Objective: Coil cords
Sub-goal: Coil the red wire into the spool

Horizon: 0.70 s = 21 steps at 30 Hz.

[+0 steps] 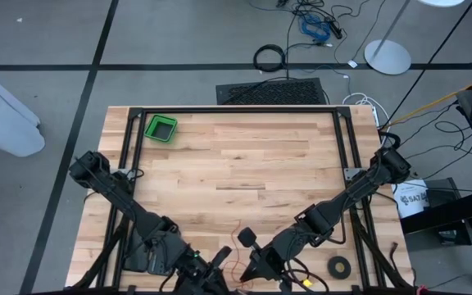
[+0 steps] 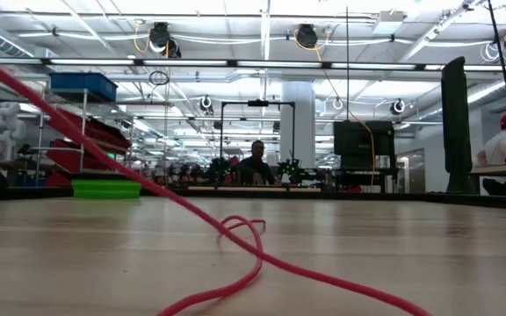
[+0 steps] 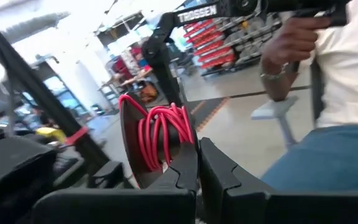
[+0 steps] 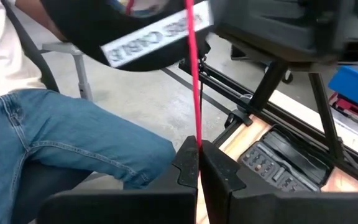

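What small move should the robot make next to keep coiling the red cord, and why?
Probably the right gripper, shut on the red cord, should carry another turn around the black spool, which is held in the shut left gripper and already wrapped in loops. Loose cord lies on the table.
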Available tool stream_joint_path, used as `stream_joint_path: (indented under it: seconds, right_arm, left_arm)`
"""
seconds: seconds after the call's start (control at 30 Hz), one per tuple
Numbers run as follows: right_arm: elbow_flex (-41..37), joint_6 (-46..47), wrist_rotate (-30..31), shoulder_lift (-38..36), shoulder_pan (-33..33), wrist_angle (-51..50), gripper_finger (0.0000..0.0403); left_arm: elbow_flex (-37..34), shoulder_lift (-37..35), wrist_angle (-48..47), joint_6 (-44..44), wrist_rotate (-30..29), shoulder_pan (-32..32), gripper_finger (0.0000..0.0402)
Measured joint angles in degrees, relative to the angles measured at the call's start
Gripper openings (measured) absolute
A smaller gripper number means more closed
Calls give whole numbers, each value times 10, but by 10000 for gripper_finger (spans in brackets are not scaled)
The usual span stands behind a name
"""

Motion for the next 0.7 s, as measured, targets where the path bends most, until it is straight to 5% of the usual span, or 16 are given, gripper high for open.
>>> stream_joint_path:
  seconds: [0.23, 0.7]
  right_arm:
    - [0, 11, 3, 0, 3, 14, 0]
    - [-1, -12, -61, 0, -36, 36, 0]
  left_arm:
    - [0, 0, 28, 34, -23, -1, 4]
    - [0, -2, 37, -10, 92, 37, 4]
